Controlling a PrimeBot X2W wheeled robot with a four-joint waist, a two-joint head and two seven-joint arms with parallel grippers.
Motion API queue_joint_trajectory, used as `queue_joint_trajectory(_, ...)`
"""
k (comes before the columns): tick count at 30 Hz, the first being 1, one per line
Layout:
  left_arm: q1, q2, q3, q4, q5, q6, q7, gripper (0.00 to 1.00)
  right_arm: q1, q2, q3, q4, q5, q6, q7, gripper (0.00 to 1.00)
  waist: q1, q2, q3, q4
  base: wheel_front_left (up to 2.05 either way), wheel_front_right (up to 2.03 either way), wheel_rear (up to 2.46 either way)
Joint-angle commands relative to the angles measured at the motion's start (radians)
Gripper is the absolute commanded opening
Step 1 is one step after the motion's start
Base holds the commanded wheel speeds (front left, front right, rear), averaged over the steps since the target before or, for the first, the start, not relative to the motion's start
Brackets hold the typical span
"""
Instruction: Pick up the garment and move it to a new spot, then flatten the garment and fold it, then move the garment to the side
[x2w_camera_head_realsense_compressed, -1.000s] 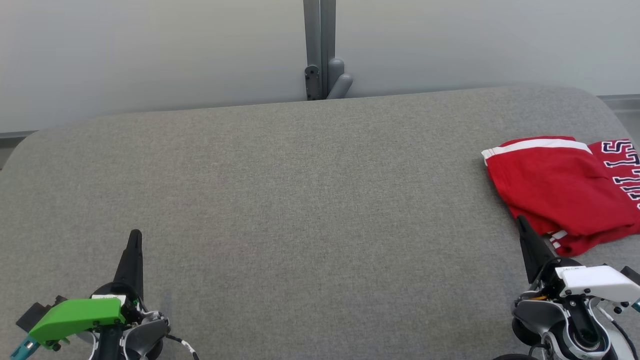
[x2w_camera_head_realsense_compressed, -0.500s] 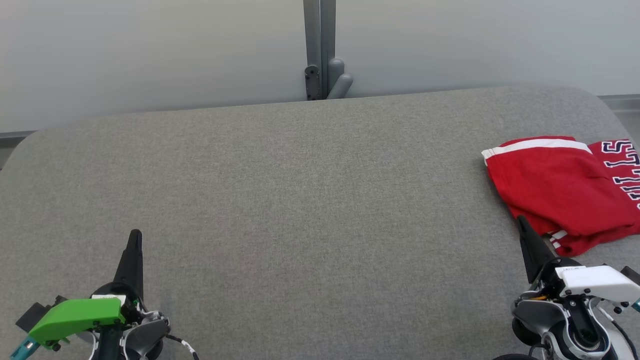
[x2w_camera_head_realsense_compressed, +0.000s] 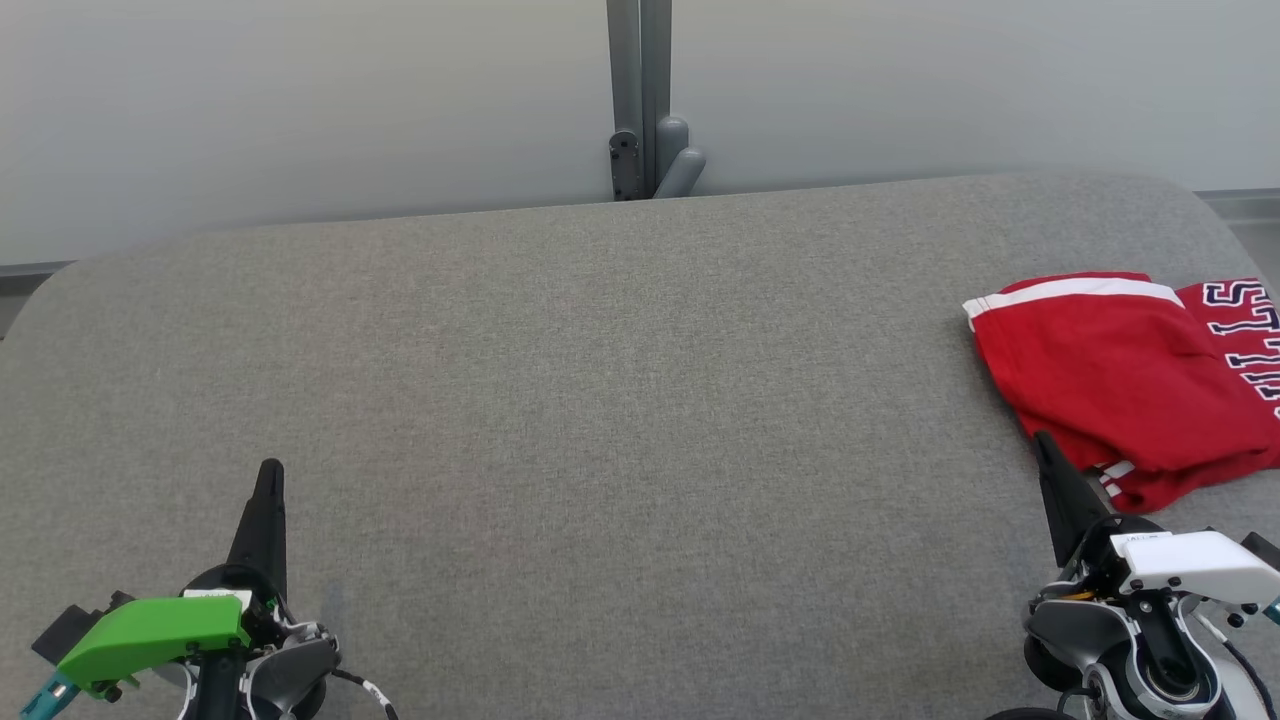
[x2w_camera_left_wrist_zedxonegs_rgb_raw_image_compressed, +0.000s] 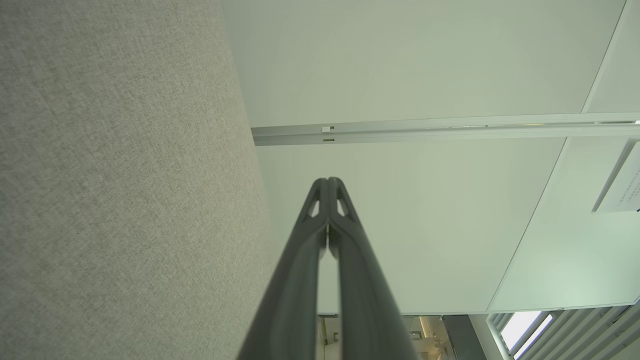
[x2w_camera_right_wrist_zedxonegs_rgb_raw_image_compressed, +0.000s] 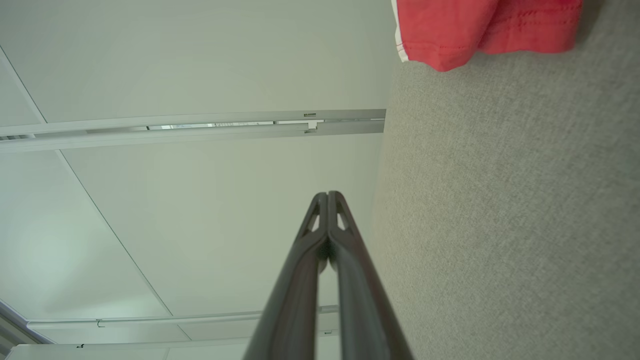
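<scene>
- Across the width of the head view lies the grey fabric counter (x2w_camera_head_realsense_compressed: 600, 400), with a pale wall and a grey post (x2w_camera_head_realsense_compressed: 640, 100) behind its far edge.
- At the counter's right edge, the red garment (x2w_camera_head_realsense_compressed: 1110, 380) lies in a compact, layered bundle. Its white stripe faces the far edge. Its right part runs past the picture's border.
- The left gripper (x2w_camera_head_realsense_compressed: 270, 468) sits near the near-left corner, well apart from the garment. The right gripper (x2w_camera_head_realsense_compressed: 1041, 440) sits near the near-right corner, its tip just beside the garment's near hem; contact cannot be confirmed.
- Both pairs of fingers are pressed together and hold nothing.
- Judgement: the garment appears folded and set aside.
- Hazard: the right fingers stand close to the hem. Any sideways or forward sweep could snag the cloth and undo the layers, or drag the bundle over the right edge.
- Comparison with the earlier frames: no change. Garment, both grippers and camera hold the same positions.
</scene>
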Motion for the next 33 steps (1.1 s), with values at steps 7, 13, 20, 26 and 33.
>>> queue_joint_trajectory(7,-0.012,0.006,0.005,-0.002,0.000,-0.004,0.001,0.00,-0.010,-0.005,0.000,0.002,0.005,0.000,0.000,0.00,0.0000,0.0000,0.000,0.000,0.00,0.00,0.00)
queue_joint_trajectory(13,-0.012,0.006,0.005,-0.002,0.000,-0.004,0.001,0.00,-0.010,-0.005,0.000,0.002,0.005,0.000,0.000,0.00,0.0000,0.0000,0.000,0.000,0.00,0.00,0.00)
queue_joint_trajectory(20,-0.012,0.006,0.005,-0.002,0.000,-0.004,0.001,0.00,-0.010,-0.005,0.000,0.002,0.005,0.000,0.000,0.00,0.0000,0.0000,0.000,0.000,0.00,0.00,0.00)
queue_joint_trajectory(26,-0.012,0.006,0.005,-0.002,0.000,-0.004,0.001,0.00,-0.010,-0.005,0.000,0.002,0.005,0.000,0.000,0.00,0.0000,0.0000,0.000,0.000,0.00,0.00,0.00)
queue_joint_trajectory(33,-0.012,0.006,0.005,-0.002,0.000,-0.004,0.001,0.00,-0.010,-0.005,0.000,0.002,0.005,0.000,0.000,0.00,0.0000,0.0000,0.000,0.000,0.00,0.00,0.00)
